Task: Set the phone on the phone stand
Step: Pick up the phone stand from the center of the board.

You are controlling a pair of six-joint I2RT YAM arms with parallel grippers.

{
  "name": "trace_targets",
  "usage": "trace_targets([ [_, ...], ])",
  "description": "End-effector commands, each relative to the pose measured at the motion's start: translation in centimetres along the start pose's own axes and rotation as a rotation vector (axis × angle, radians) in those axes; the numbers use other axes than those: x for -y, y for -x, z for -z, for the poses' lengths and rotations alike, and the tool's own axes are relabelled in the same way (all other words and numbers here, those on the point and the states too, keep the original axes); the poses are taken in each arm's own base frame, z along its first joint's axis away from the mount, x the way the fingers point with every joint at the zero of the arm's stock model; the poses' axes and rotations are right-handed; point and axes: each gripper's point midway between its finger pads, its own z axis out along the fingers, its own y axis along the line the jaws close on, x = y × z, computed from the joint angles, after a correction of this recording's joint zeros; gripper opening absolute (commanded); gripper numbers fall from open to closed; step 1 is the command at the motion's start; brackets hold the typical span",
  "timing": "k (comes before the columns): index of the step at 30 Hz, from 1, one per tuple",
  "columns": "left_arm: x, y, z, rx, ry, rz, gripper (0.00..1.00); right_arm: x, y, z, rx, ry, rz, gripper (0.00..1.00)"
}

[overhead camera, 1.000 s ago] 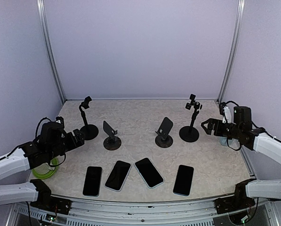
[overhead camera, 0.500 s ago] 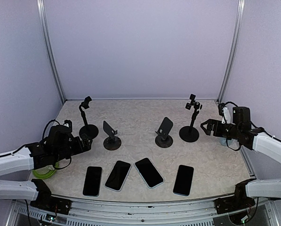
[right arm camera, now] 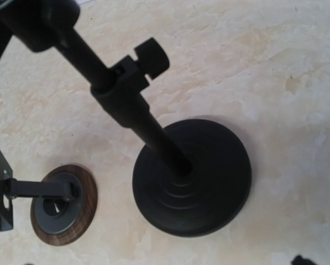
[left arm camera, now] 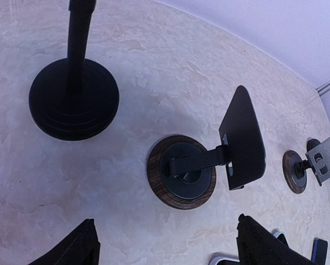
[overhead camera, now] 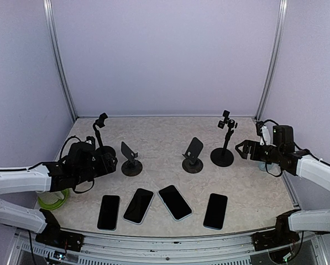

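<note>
The left claw [left arm camera: 165, 223] is held released at the lower frame edge, just below a wood-rimmed phone stand [left arm camera: 181, 172]. The right claw [overhead camera: 238, 149], mid-right overhead, is likewise released and empty.

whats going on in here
Two robot arms are set to put phones on stands, but nothing has been picked up yet. Four phones lie flat in a row near the front edge. The left tool hovers open and empty near the left wood-based stand. The right tool is open beside the right pole stand.
</note>
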Motion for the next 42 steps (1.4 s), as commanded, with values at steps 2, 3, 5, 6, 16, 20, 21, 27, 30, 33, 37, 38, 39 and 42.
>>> trace_targets([
  [2, 3.0, 2.5, -0.9, 0.063, -0.064, 0.023, 0.77, -0.3, -0.4, -0.2, -0.012, 0.007, 0.016, 1.0],
  [3, 3.4, 2.6, -1.1, 0.062, -0.071, 0.021, 0.77, -0.3, -0.4, -0.2, -0.013, 0.006, 0.017, 1.0],
  [5, 4.2, 2.9, -1.5, 0.059, -0.087, 0.015, 0.77, -0.2, -0.5, -0.2, -0.016, 0.003, 0.016, 1.0],
  [6, 4.6, 3.0, -1.7, 0.056, -0.095, 0.012, 0.77, -0.2, -0.6, -0.2, -0.017, 0.004, 0.016, 1.0],
  [16, 8.0, 4.0, -3.4, 0.04, -0.168, -0.021, 0.57, -0.1, -0.7, 0.0, -0.012, -0.003, 0.016, 1.0],
  [20, 8.0, 4.1, -4.4, 0.035, -0.136, -0.048, 0.48, -0.2, -0.8, 0.1, -0.012, -0.002, 0.016, 1.0],
  [21, 8.0, 4.1, -4.5, 0.036, -0.126, -0.054, 0.47, -0.1, -0.8, 0.1, -0.011, -0.003, 0.015, 1.0],
  [27, 8.2, 4.6, -4.9, 0.046, -0.111, -0.073, 0.28, -0.1, -0.9, 0.0, -0.013, -0.002, 0.012, 1.0],
  [30, 8.2, 4.8, -5.0, 0.05, -0.102, -0.078, 0.18, 0.0, -1.1, -0.1, -0.015, -0.003, 0.01, 1.0],
  [33, 8.0, 4.9, -5.1, 0.053, -0.09, -0.079, 0.14, 0.0, -1.3, -0.1, -0.017, -0.001, 0.008, 1.0],
  [37, 8.0, 5.0, -5.2, 0.051, -0.079, -0.087, 0.07, 0.0, -1.3, 0.0, -0.016, -0.003, 0.007, 1.0],
  [38, 8.0, 5.0, -5.2, 0.051, -0.078, -0.089, 0.04, 0.0, -1.3, 0.0, -0.015, -0.002, 0.008, 1.0],
  [39, 7.9, 5.0, -5.3, 0.05, -0.076, -0.091, 0.01, 0.0, -1.2, 0.0, -0.012, -0.002, 0.009, 1.0],
  [42, 8.3, 5.0, -5.3, 0.045, -0.092, -0.095, 0.0, 0.0, -1.2, 0.1, -0.01, -0.002, 0.009, 1.0],
])
